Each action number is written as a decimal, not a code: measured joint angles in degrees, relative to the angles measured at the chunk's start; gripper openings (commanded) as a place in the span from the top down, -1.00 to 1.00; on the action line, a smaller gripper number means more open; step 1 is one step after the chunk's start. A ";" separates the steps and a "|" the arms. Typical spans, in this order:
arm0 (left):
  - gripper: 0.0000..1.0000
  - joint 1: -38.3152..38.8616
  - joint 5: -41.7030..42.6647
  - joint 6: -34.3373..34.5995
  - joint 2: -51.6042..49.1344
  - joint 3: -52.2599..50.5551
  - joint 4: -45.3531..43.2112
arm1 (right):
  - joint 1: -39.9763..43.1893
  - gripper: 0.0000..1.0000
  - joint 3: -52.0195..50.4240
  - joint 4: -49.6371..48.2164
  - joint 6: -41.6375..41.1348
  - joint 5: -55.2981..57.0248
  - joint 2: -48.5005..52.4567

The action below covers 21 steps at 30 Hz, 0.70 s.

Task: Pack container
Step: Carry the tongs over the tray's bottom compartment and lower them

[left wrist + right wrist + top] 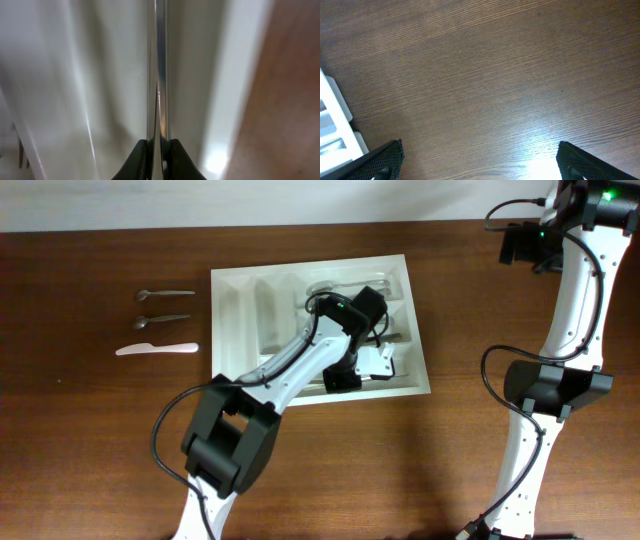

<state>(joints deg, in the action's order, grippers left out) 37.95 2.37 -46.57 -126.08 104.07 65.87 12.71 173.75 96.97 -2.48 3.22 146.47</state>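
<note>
As I read the desk point(80, 430) from its left, spoons point(165, 293): two metal ones, lying apart, one nearer me.
knife point(156, 349): white, just below the spoons in the overhead view.
tray point(232, 330): mid-desk, just right of the knife.
left claw point(159, 145): down inside the tray, pinching a thin shiny utensil point(159, 75); I can't tell which kind.
right claw point(480, 155): spread wide above bare desk, the tray's corner at its left.

Glossy plastic container point(228, 320), matt wood table point(100, 450), seemingly shiny-metal utensil point(159, 75)
</note>
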 measured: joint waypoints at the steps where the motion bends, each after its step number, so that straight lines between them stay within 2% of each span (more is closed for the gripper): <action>1: 0.96 -0.57 -0.02 -0.11 -0.20 -0.15 -0.63 | 0.00 -0.98 0.00 0.02 -0.07 0.00 0.00; 11: 0.96 -3.23 -0.44 -0.39 -0.22 -0.15 -4.20 | 0.00 -0.98 0.00 0.02 -0.04 0.00 0.00; 15: 0.77 -3.21 -0.44 -0.39 -0.22 -0.15 -4.17 | 0.00 -0.98 0.00 0.02 -0.02 0.00 0.00; 16: 0.64 -3.21 -0.44 -0.39 -0.22 -0.15 -4.13 | 0.00 -0.98 0.00 0.02 -0.02 0.00 0.00; 20: 0.55 -3.21 -0.44 -0.59 -0.22 -0.15 -3.74 | 0.00 -0.98 0.00 0.02 -0.02 0.00 0.00; 21: 0.39 -3.23 -0.44 -0.61 -0.22 -0.15 -3.74 | 0.00 -0.98 0.00 0.02 -0.04 0.00 0.00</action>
<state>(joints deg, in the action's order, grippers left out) 34.72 1.93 -47.18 -126.30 103.92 62.13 12.71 173.75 96.99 -2.52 3.22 146.47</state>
